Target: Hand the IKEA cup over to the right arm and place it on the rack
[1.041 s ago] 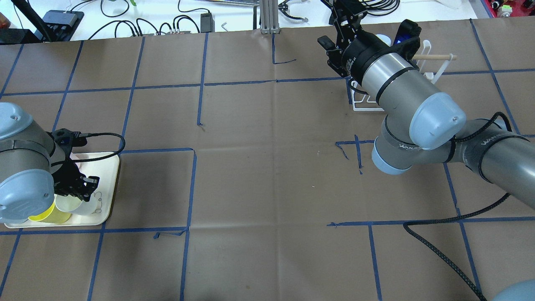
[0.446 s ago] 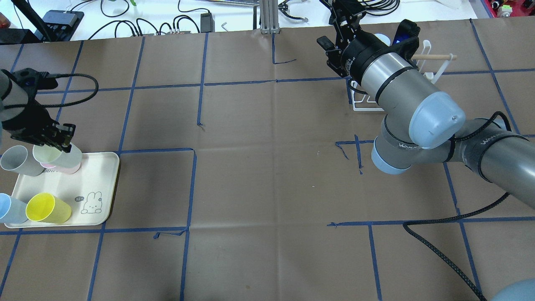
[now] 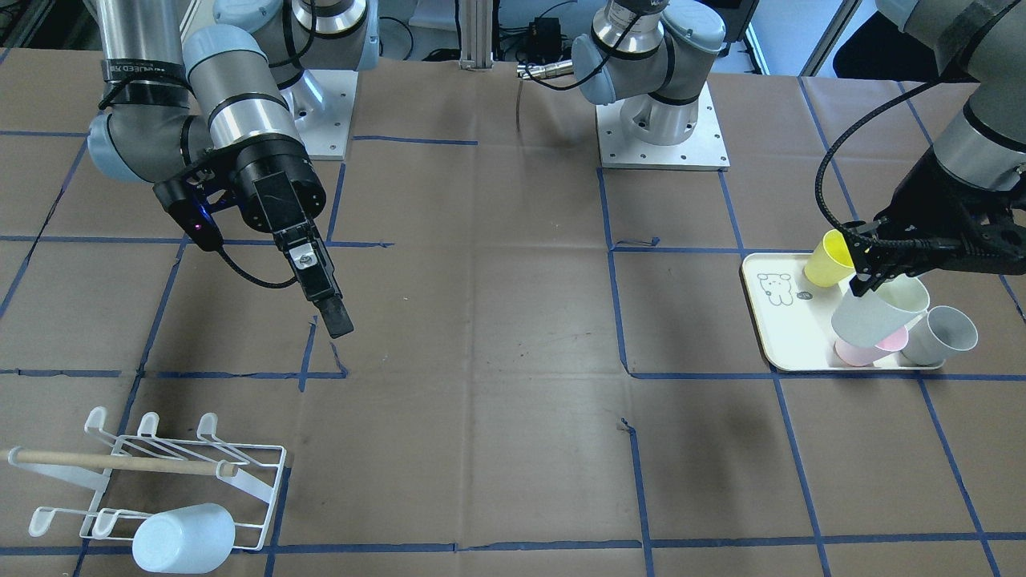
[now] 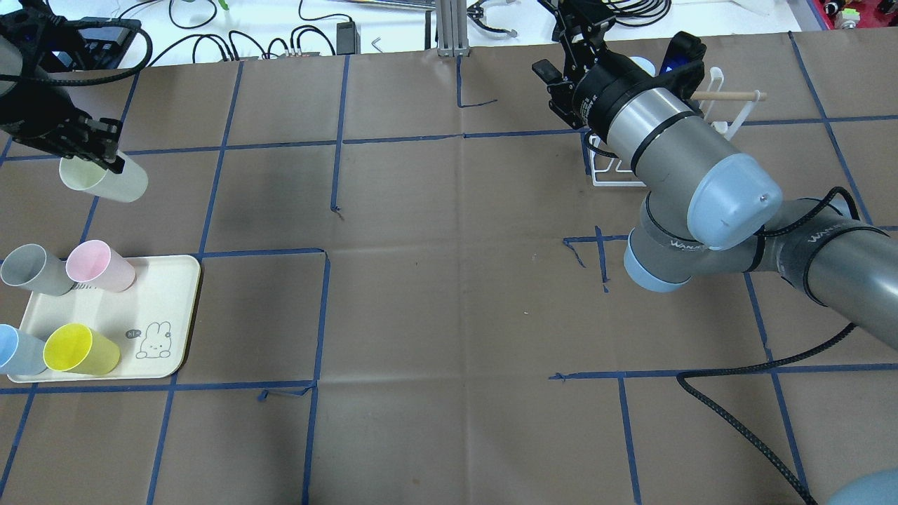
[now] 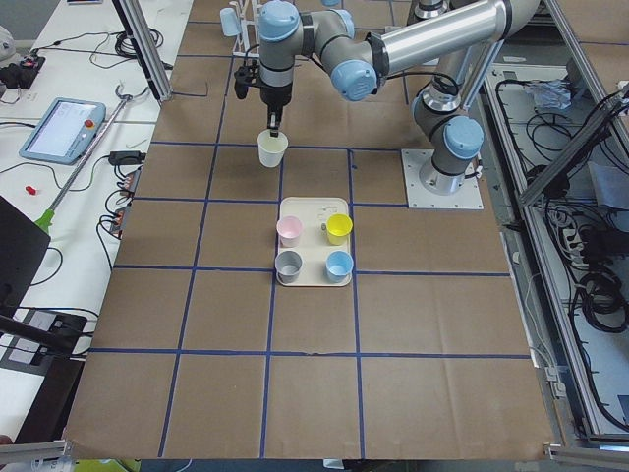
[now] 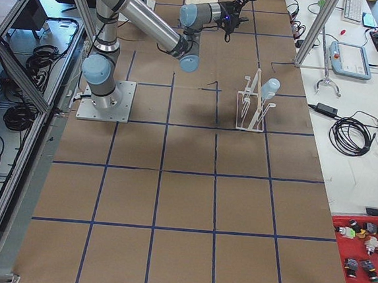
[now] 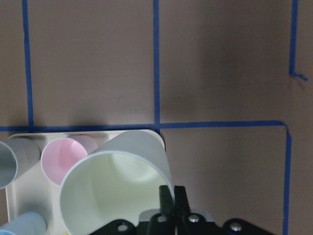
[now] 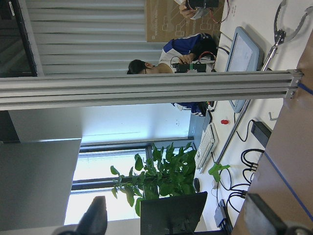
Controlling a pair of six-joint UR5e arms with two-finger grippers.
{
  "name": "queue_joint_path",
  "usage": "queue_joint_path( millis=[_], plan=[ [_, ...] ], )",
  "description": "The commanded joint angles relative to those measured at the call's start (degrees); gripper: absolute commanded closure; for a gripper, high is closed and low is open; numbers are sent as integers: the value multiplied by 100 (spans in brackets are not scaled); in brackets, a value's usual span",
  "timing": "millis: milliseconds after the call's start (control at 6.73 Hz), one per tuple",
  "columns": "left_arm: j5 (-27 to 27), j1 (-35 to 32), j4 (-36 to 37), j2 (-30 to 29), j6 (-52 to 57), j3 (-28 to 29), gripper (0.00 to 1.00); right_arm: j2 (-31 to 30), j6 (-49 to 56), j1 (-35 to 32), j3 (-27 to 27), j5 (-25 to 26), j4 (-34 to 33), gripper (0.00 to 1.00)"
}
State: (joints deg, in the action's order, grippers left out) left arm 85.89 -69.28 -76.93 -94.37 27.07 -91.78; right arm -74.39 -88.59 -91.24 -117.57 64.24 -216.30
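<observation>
My left gripper (image 4: pixel 105 160) is shut on the rim of a pale green-white IKEA cup (image 4: pixel 105 182) and holds it about upright in the air just beyond the far end of the cream tray (image 4: pixel 172 308). The left wrist view shows the cup (image 7: pixel 112 191) pinched at its rim between the fingers (image 7: pixel 167 196). My right gripper (image 3: pixel 333 316) is open and empty, well above the table near the white wire rack (image 3: pixel 152 481). The right wrist view shows its two fingertips (image 8: pixel 95 215) wide apart. In the overhead view the right arm hides most of the rack (image 4: pixel 733 119).
A pale blue cup (image 3: pixel 183 537) sits on the rack's front prongs. The tray holds a grey cup (image 4: pixel 31 268), a pink cup (image 4: pixel 98 265), a blue cup (image 4: pixel 14 349) and a yellow cup (image 4: pixel 77 348). A black cable (image 4: pixel 736 421) hangs from the right arm.
My left gripper has risen from the tray with the pale cup in it and moved away from the robot's side. The right arm has not moved.
</observation>
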Motion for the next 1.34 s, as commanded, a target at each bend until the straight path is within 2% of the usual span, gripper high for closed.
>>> queue_joint_path(
  millis=[0,149,446,595,743,892,1041,1189],
  plan=[
    [-903,-156,604,-170,1066,205,100,12,0,1,-3,1,8,0],
    [-1508,-156,1227,-257,1116,118,100,-14,0,1,-12,-17,17,0],
    [-3089,-253,2187,-424,1412,-110,100,-136,-18,-17,-151,-70,-35,0],
    [-3418,-340,2461,-416,1624,-364,100,-346,-35,-17,-387,-70,-18,0],
    [-3978,-411,3308,-468,1922,-576,100,-478,-44,-17,-616,-87,-27,0],
    [-4306,-498,4073,-599,1977,-778,100,-515,-70,-17,-671,-357,-35,0],
    [-4822,-604,4812,-757,1943,-928,100,-506,-131,-17,-662,-281,-44,0],
    [-4941,-726,5341,-846,1734,-981,100,-506,-463,-17,-671,-255,-53,0]
  ],
)
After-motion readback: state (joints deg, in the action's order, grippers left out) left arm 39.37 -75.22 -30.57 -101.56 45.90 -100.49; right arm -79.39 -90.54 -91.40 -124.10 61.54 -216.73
